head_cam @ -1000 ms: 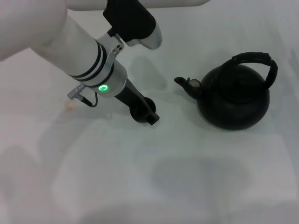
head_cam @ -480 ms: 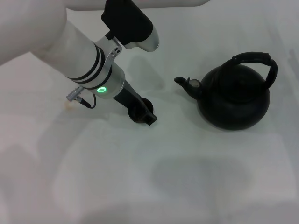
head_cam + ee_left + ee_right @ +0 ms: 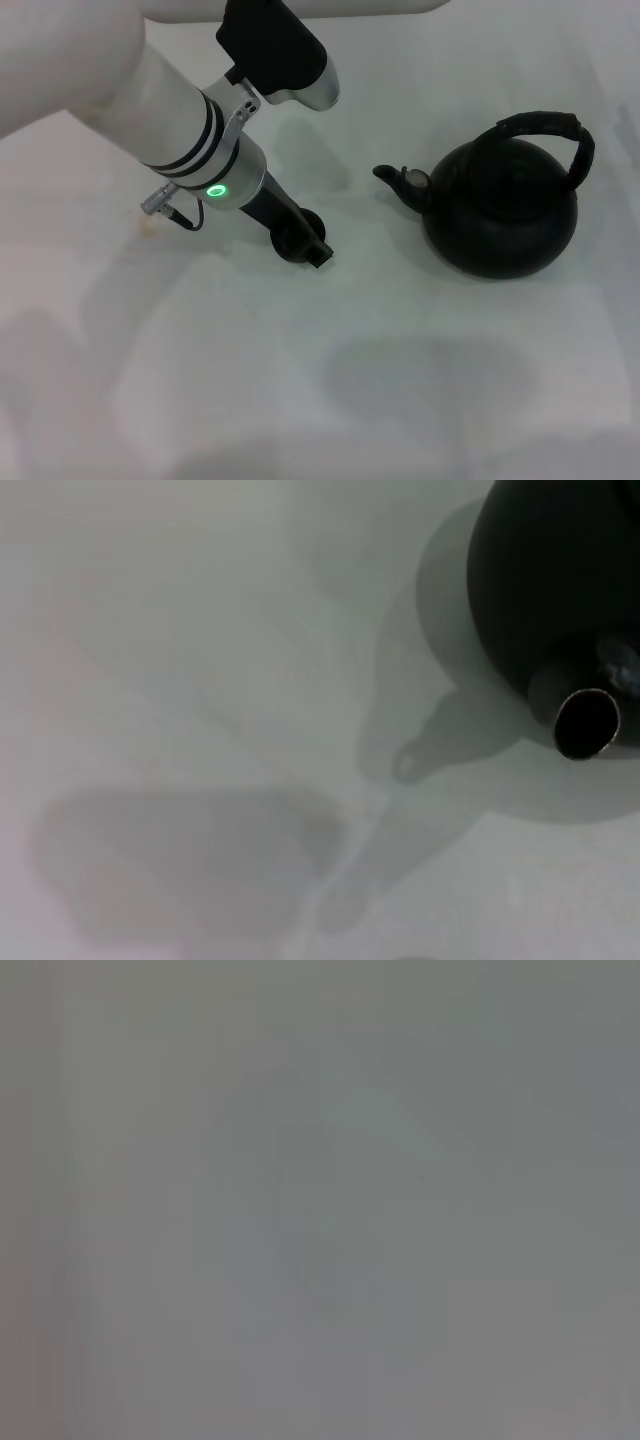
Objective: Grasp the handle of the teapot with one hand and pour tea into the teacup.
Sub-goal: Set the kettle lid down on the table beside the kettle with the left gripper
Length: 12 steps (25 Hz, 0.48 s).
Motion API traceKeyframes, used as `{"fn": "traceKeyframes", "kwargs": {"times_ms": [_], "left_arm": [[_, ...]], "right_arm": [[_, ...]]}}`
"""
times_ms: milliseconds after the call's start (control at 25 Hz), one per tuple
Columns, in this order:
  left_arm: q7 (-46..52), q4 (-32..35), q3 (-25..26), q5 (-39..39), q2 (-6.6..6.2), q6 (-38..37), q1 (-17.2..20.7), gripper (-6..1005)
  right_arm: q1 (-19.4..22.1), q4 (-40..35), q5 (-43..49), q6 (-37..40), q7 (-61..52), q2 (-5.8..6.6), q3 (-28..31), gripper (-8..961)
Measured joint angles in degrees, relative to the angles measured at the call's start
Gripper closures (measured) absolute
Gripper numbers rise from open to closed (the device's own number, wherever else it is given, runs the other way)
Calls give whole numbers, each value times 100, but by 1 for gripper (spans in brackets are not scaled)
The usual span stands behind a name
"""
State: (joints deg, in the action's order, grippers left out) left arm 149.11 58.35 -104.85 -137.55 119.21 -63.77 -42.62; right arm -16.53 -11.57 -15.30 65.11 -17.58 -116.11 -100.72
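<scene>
Since a second ago, my left arm point(image 3: 190, 140) has slid a little toward the left in the head view, and its dark end moved with it. Nothing else has moved except the small round black shape at the gripper.

I see the left gripper point(image 3: 305, 243) low over the white table point(image 3: 300, 380), at the end of the arm with the green light point(image 3: 216, 190). A small round black shape sits right at the gripper. It may be the teacup point(image 3: 296, 238), but the gripper covers most of it, so I am not sure. I cannot tell if the gripper's fingers are open or closed, or if they hold the cup.

I see the teapot point(image 3: 500, 215) standing upright on the table, well to the right of the gripper. Its spout point(image 3: 400, 182) points left, toward the gripper. Its handle point(image 3: 555, 135) arches over the top, and nothing is touching it.

My left wrist camera shows the teapot point(image 3: 555, 590) too, with the round open end of the spout point(image 3: 586, 723) facing the camera and the pot's shadow on the table.

My right wrist camera shows only plain grey. I cannot see the right gripper anywhere.
</scene>
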Motion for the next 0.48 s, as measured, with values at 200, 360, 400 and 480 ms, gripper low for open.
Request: {"fn": "traceKeyframes", "kwargs": {"times_ms": [200,360,400,480], "left_arm": [[-60,54,-3,5,4,-1,5,273],[-157,24,-7,35,5,-19,21,264],[-153,14,-7,37,5,-22,18,262],[-143,44,-8,37,5,-22,22,222]], "right_arm": [[0,-22,1,-6,0,0,0,125],[3,-22,3,-7,0,0,0,126],[5,-20,4,-7,0,0,0,127],[9,-10,5,-7,0,0,0,127]]}}
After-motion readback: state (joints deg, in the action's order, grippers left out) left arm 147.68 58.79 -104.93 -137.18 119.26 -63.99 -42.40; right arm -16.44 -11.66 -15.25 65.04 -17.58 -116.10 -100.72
